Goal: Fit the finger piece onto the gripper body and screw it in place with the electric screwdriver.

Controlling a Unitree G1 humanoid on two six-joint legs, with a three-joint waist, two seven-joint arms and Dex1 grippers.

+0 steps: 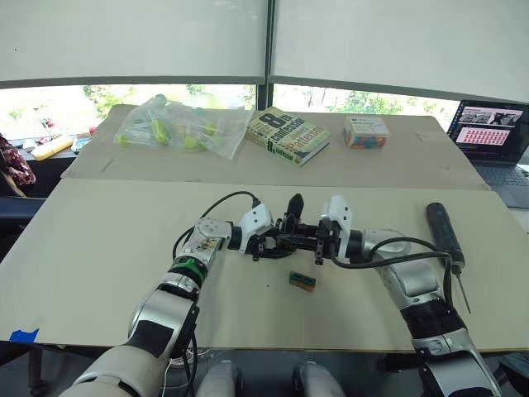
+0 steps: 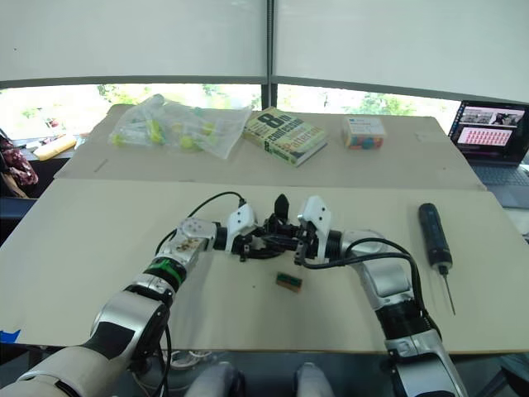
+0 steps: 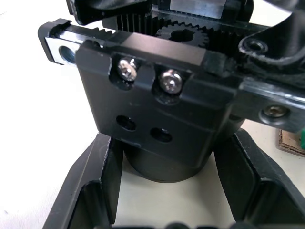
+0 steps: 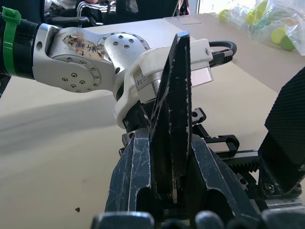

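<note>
Ahead of me, I have a pale beige counter made of two boards butted together, running back to a wall of windows with white roller blinds pulled most of the way down and greenery showing under them. On the far board lie a clear plastic bag with yellow-green items in it, a thick book and a small colourful box. An open laptop sits at the far right.

Mid-counter, I see the gripper body, a black block of linkages with a toothed rack and gear on a round base, two bright screws on its face and one pointed finger standing up. My left gripper has its fingers spread on either side of the round base; I cannot tell whether they touch it. My right gripper is closed on the finger piece, a scuffed black wedge tapering upward, held just beside the gripper body. A small green-and-brown block lies near, toward me. The electric screwdriver lies well to the right, a black cylinder with its thin metal bit pointing toward me.
</note>
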